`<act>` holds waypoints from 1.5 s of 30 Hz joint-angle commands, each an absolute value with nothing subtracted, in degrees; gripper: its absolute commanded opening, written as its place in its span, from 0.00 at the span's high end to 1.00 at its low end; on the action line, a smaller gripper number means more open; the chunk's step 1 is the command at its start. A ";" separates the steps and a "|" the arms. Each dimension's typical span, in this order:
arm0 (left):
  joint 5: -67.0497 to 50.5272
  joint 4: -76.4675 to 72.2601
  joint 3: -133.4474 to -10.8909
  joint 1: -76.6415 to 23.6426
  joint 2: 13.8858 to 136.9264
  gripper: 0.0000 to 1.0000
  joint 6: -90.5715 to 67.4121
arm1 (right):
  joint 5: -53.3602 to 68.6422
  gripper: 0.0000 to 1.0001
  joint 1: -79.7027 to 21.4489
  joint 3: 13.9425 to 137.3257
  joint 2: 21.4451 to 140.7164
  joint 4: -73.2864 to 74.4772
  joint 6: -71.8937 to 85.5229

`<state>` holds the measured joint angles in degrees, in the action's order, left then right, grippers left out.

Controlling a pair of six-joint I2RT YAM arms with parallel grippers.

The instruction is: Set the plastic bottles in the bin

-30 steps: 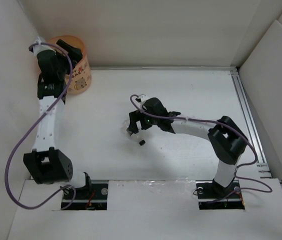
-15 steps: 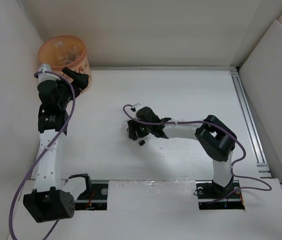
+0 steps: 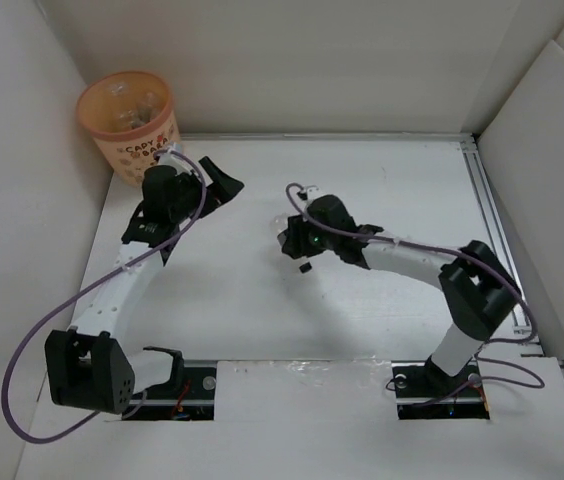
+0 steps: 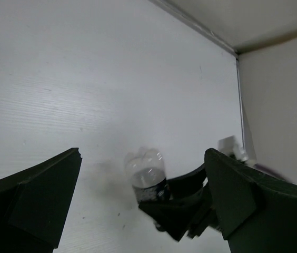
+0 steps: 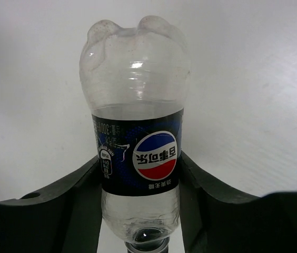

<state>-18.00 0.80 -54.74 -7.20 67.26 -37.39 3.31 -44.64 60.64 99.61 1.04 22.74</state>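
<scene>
White worktop, walled in: at eleven o'clock the bin already holds several bottles. Dead centre, the right gripper pinches a dark-labelled bottle (seemingly the last one out). Left gripper hangs spread, empty. One carry left, I'd say.

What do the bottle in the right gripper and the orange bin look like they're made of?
Pepsi bottle: thin clear plastic, glossy. The white table shows through its lobed base, and highlights glint on it. Its dark label looks like printed film. Bin: likely translucent orange-peach plastic, since its wall seems to let light through. The finish is too small to judge.
</scene>
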 commanded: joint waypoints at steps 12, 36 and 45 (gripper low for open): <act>-30.67 -27.94 -55.54 -26.45 78.22 0.00 -36.21 | 39.79 1.00 -28.65 54.24 79.64 -20.46 31.26; -16.19 -18.40 -76.17 -21.74 86.82 1.00 -39.03 | 33.93 0.00 -22.25 49.66 77.34 -17.49 30.33; 6.31 2.98 -115.64 -2.48 104.31 1.00 -38.93 | 33.75 0.00 -23.12 44.91 79.19 -17.49 28.66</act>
<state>-3.92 -4.78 -107.87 -6.96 102.02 -38.44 34.33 -21.89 45.41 79.44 -15.99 30.83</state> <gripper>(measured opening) 0.585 0.998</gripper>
